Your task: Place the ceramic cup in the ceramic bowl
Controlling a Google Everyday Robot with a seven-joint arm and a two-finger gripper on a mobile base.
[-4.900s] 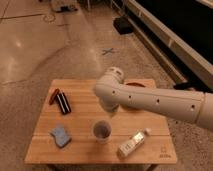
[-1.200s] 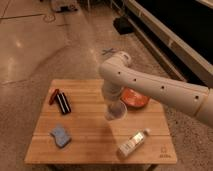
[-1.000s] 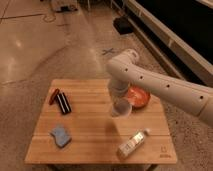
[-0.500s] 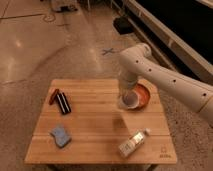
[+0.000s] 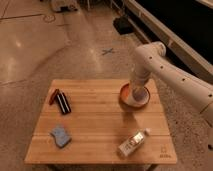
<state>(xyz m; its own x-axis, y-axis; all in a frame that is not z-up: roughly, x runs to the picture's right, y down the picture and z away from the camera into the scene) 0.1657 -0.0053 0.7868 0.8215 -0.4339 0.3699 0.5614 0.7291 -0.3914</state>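
Observation:
The orange-red ceramic bowl (image 5: 145, 99) sits at the back right of the wooden table (image 5: 95, 120). The pale ceramic cup (image 5: 136, 94) is over the middle of the bowl, well above its rim. My gripper (image 5: 136, 86) comes down from the white arm (image 5: 165, 65) on the right. It is shut on the cup from above. The cup's base does not touch the bowl.
A clear labelled plastic bottle (image 5: 132, 142) lies near the front right edge. A blue sponge (image 5: 61, 136) lies at the front left. A red and a dark packet (image 5: 60, 100) lie at the back left. Bare floor surrounds the table.
My gripper lifted the cup from the table's middle, carried it right and back, and now holds it over the bowl, higher than before.

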